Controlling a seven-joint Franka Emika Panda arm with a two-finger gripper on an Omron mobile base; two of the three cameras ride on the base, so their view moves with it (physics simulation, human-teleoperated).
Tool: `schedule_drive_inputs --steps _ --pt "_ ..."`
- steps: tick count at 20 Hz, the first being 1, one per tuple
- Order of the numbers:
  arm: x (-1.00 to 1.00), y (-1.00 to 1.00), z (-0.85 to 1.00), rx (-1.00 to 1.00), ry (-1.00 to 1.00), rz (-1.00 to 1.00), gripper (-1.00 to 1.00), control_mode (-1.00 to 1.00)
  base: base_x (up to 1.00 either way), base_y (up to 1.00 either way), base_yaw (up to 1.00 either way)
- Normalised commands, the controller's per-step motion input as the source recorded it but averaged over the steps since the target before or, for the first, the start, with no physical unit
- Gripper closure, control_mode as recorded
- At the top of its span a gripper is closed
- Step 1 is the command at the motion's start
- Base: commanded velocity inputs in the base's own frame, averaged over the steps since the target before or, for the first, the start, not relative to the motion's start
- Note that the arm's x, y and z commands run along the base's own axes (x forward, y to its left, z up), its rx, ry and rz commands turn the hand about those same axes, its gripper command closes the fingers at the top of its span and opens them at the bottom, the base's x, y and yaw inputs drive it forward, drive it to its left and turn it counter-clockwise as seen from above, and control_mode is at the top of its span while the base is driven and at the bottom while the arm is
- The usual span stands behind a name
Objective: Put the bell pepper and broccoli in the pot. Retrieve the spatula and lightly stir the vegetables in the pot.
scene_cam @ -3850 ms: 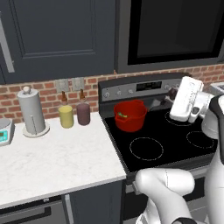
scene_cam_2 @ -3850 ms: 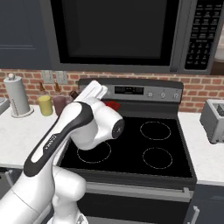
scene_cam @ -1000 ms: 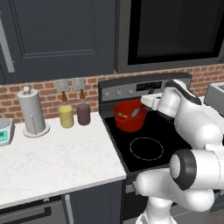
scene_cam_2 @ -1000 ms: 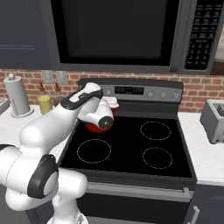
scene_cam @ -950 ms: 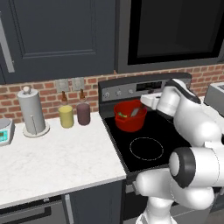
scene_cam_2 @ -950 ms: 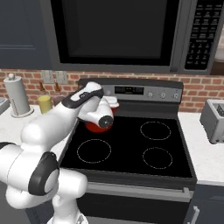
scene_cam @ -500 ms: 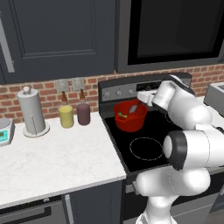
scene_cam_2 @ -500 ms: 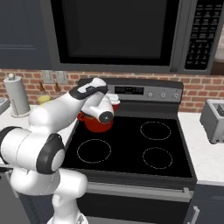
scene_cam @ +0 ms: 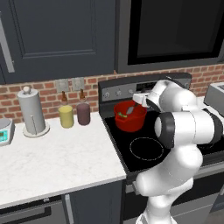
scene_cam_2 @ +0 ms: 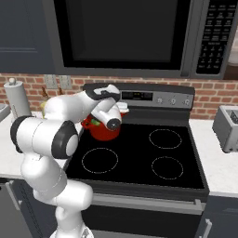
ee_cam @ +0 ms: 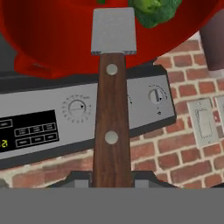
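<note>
Standing on the back left ring of the black stove (scene_cam: 175, 144), the red pot (scene_cam: 130, 117) is just in front of the stove's grey panel (ee_cam: 52, 113) of knobs. Behind that runs a red brick wall (scene_cam: 43, 89) with dark cupboards (scene_cam: 57, 35) and a black microwave (scene_cam_2: 125, 32) up above.

The white counter (scene_cam: 52, 162) lies left of the stove. On it, against the wall, stand a paper towel roll (scene_cam: 31, 111), a yellow jar (scene_cam: 66, 116) and a maroon jar (scene_cam: 83, 113). A small teal thing (scene_cam: 3, 131) sits at the far left. A toaster (scene_cam_2: 228, 128) sits on the counter right of the stove. Two white switch plates (scene_cam: 70, 84) are on the wall above the jars.

The gripper (ee_cam: 111, 181) is clamped on the spatula (ee_cam: 112, 100). It holds the brown handle with two round rivets, and the grey flat end reaches over the rim into the pot. The broccoli (ee_cam: 154, 9) lies in the pot, right beside the flat end. In the left base view something green (scene_cam: 124, 115) shows inside the pot. The white arm bends over the stove and hides part of the pot in the right base view.
</note>
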Motion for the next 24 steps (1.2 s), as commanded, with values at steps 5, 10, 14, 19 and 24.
schedule_drive_inputs --steps 5,10,14,19,24 --pt "0.22 0.00 -0.48 0.00 0.04 -0.02 1.00 -1.00 0.00 0.00 0.00" --pt "0.36 0.00 -0.34 0.00 0.01 -0.02 1.00 -1.00 0.00 0.00 0.00" --pt "0.30 0.00 -0.26 0.00 0.01 -0.02 1.00 -1.00 0.00 0.00 0.00" --pt "0.04 0.00 0.08 0.00 0.00 -0.01 1.00 -1.00 0.00 0.00 0.00" --pt "-0.01 0.01 0.47 0.03 -0.02 -0.02 1.00 -1.00 0.00 0.00 0.00"
